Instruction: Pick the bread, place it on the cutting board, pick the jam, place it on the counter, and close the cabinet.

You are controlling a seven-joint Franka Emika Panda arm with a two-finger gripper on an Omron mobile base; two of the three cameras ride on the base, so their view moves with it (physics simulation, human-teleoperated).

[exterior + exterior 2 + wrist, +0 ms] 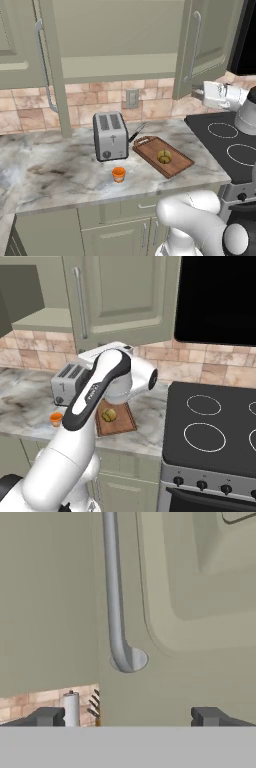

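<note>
- Dark fingertips of the gripper (pixel 128 717) stand wide apart, empty, facing the cabinet (pixel 190 612) door's lower edge.
- Silver bar handle (pixel 114 592) at 12 o'clock: rigid, slippery; pushing the stiff panel likely suits better.
- Bread (pixel 164 157) on cutting board (pixel 175 165); jam (pixel 118 174) on counter (pixel 60 175).
</note>
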